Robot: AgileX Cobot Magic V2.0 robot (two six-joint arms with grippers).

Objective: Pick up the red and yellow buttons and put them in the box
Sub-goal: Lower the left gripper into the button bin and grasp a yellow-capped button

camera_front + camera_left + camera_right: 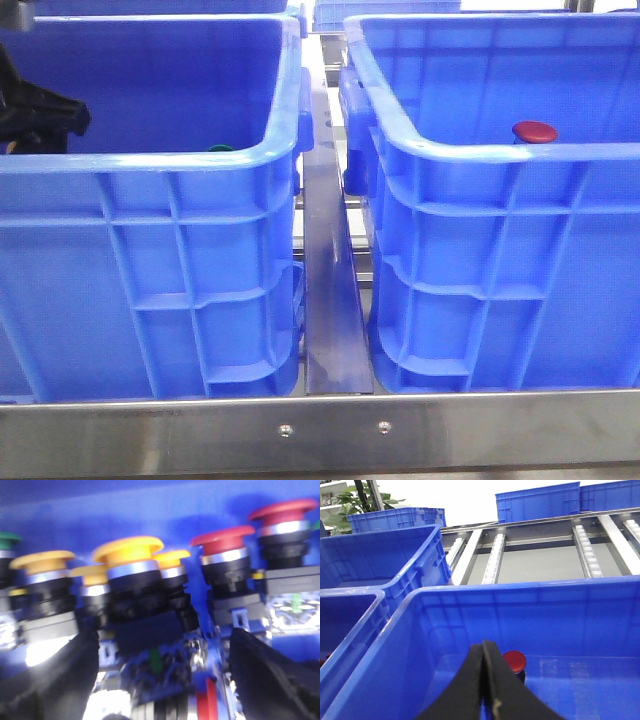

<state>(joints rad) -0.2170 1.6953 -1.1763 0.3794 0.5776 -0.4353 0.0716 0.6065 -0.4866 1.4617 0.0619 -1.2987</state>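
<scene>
Two blue crates stand side by side on a metal frame (pixel 330 430), separated by a steel rail (pixel 330 300). The left crate (pixel 150 260) holds the supply of push-buttons; the right crate (pixel 500 260) is the receiving box.

Left arm: the left claw (pixel 162 675) is down inside the left crate, visible in the front view only as a dark shape at that crate's far left. Its two black fingers (pixel 55 675) stand apart, with a gap between them. Directly ahead of that gap sits a yellow button (pixel 129 550) on its black body, closely flanked by further yellow buttons (pixel 42 560). Two red buttons (pixel 222 536) stand just beside this group, and a green button (pixel 7 539) shows at the edge. The left wrist picture is blurred; whether either finger touches a button cannot be told.

Right arm: the right claw (pixel 486 680) hangs over the right crate with its fingers pressed together and nothing between them. One red button (pixel 514 660) stands on the floor of the right crate, near its far wall. In the front view its red cap shows just above the crate's near rim.

Additional blue crates (pixel 540 502) and roller tracks (pixel 587 550) lie beyond.
</scene>
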